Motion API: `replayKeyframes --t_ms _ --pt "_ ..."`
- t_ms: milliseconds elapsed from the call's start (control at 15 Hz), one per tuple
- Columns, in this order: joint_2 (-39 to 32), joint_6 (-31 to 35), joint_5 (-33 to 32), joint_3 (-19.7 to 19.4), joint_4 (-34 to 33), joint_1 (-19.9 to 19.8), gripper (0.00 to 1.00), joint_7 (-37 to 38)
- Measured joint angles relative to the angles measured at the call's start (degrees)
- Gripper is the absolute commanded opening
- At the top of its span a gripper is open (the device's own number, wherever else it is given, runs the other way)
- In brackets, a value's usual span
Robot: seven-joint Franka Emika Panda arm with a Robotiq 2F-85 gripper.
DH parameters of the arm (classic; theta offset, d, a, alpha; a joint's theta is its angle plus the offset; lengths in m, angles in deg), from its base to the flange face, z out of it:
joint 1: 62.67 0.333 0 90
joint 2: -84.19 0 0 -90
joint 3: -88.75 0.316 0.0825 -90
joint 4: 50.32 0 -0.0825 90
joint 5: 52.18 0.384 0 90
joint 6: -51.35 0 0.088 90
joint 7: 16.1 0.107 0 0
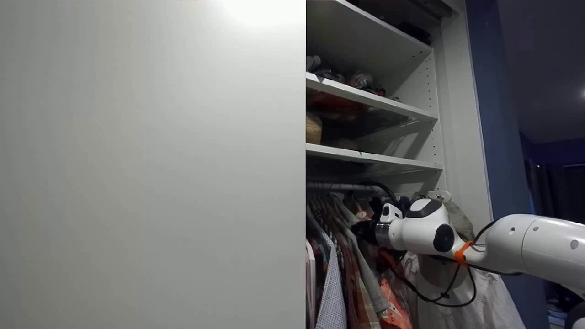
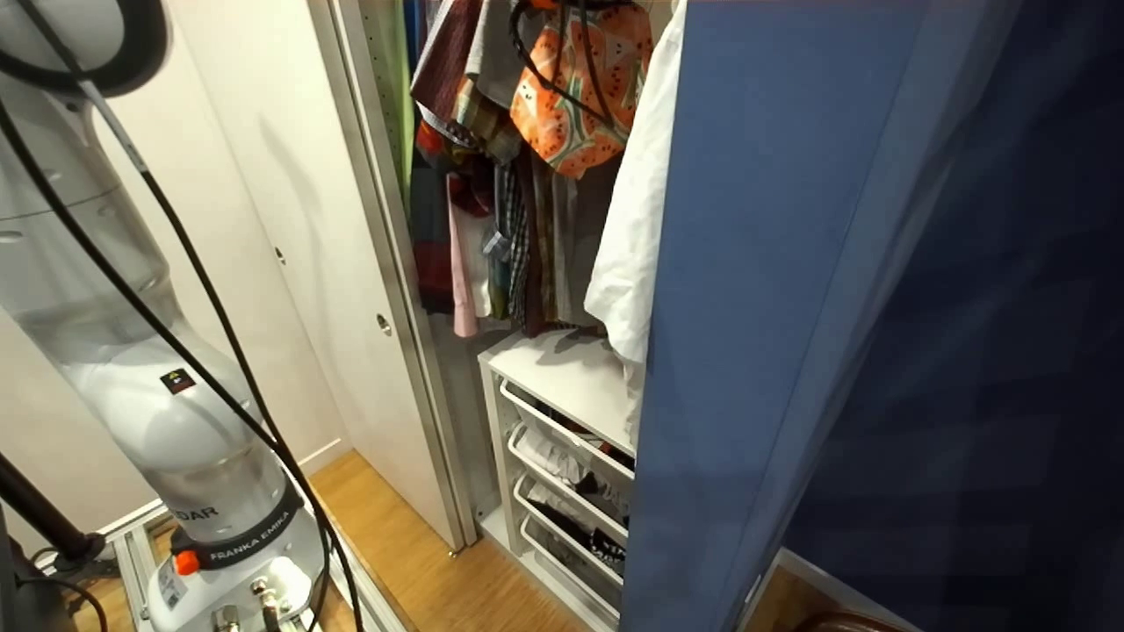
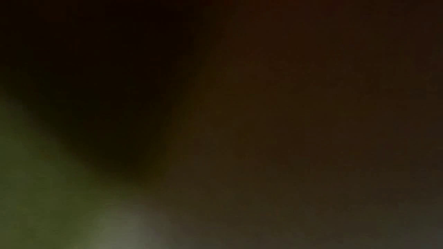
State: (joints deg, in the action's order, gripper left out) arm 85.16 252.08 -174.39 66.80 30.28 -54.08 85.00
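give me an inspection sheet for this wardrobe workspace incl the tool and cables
Surface: flat white cabinet top below the mixed-colour hanging cloth garments.
Things at hand: grey cloth garment, hanging, nearest the black mechanical tool; orange watermelon-print cloth hanging nearby.
Clutter: crumpled grey and reddish bundles on a flat white shelf above.
Tool: shut, at the garments; contact or grip unclear, and the wrist view is too dark and blurred to tell.
Cables: thin black cable loops below the jointed white robot arm.
Surroundings: smooth white panel filling about half of an exterior view, flat blue panel, light-brown wooden floor.
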Motion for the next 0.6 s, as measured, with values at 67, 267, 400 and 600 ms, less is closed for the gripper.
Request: replayKeyframes --t_ms 67,267,400,600 --pt "-1.31 2.86 1.76 -0.74 -1.45 -0.54 0.04 0.49" --pt "-4.61 9.80 4.78 -2.25 -5.03 -1.95 0.04 3.71" --pt "-6.36 13.38 4.80 -2.98 -7.12 -2.43 0.04 7.88" --pt "-7.69 14.75 5.08 -3.32 -9.70 -2.53 0.04 12.50"
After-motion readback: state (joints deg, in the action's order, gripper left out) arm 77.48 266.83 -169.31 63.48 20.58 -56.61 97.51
